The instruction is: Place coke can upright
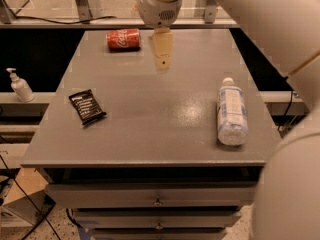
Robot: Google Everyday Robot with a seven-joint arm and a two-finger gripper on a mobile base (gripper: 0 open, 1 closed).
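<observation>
Camera view: can (123, 39) lies on its side near the counter's (150, 134) far edge. Gripper (162, 58) hangs just right of it, and I can't tell its grip state. Risk as I see it: a glancing touch rolls the can off the back.

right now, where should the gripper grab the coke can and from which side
Probably take the coke can at the middle of its round body, coming from above. It lies on its side near the far edge of the table, long axis running left to right, so closing across its near and far sides fits. The gripper hangs just right of it.
</observation>
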